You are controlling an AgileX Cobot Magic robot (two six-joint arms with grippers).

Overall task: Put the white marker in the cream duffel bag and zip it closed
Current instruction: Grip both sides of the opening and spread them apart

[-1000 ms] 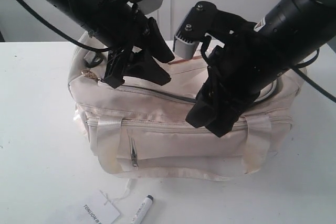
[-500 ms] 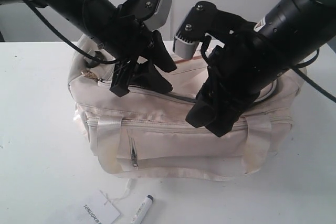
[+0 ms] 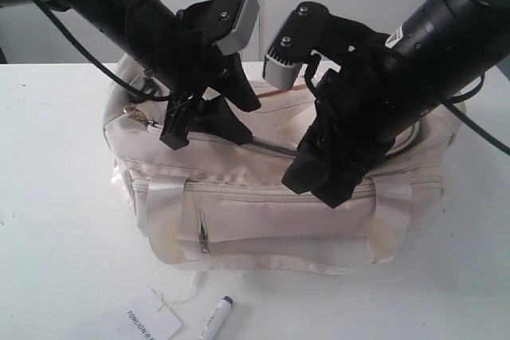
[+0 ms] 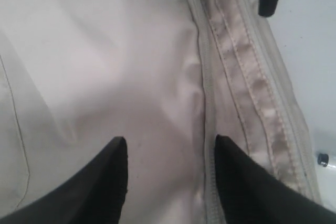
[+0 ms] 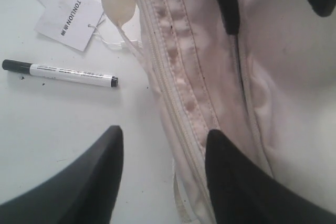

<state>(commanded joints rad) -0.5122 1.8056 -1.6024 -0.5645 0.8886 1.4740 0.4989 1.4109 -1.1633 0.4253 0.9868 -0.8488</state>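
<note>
The cream duffel bag (image 3: 263, 197) stands on the white table, its top zipper (image 4: 206, 103) open, one edge running under my left gripper. My left gripper (image 3: 205, 137) (image 4: 170, 145) hovers open over the left part of the bag's top, holding nothing. My right gripper (image 3: 317, 189) (image 5: 165, 135) is open too, hanging at the bag's front upper edge on the right, empty. The white marker (image 3: 215, 320) (image 5: 60, 72) with its dark cap lies on the table in front of the bag, apart from both grippers.
A white paper tag (image 3: 151, 316) (image 5: 68, 19) with black lettering lies beside the marker, tied to the bag by a thin string. Satin handles (image 3: 163, 212) hang down the bag's front. A white wall stands behind the table (image 3: 56, 197).
My left arm has shifted slightly and its wrist has turned over the bag's top left. The right arm, bag and marker have not moved.
</note>
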